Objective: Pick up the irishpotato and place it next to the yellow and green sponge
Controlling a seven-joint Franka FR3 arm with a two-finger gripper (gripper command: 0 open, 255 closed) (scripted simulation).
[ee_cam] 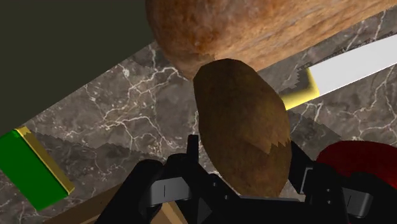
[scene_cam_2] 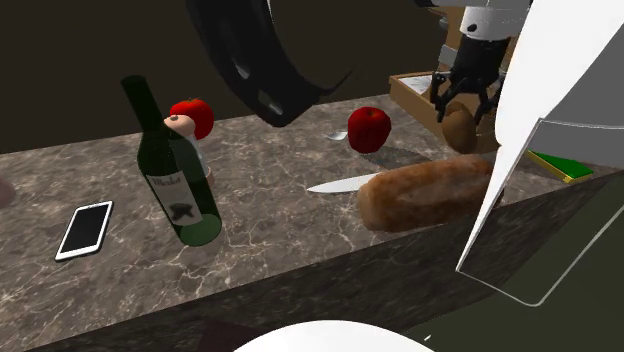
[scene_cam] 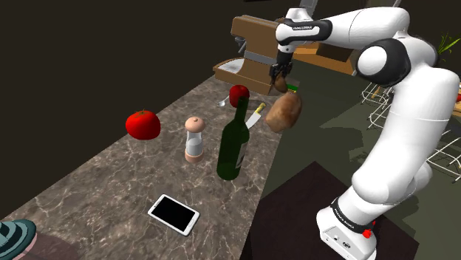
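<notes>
The all-black two-finger pincer (scene_cam_2: 462, 103) pinched one brown, oval, rough-skinned potato (ee_cam: 242, 124), lifted above the veined marble counter (ee_cam: 127, 108). Nearby lay one brown bread loaf (ee_cam: 254, 25), one white-bladed knife (ee_cam: 356, 63) and one green-and-yellow block sponge (ee_cam: 28, 168).

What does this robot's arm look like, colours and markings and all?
The arm is made of smooth, rounded white shells with dark joints between them. Small dark lettering runs along the white segment near the end. The base has a dark ring and a red spot. At the tip sits an all-black gripper with two fingers.
</notes>
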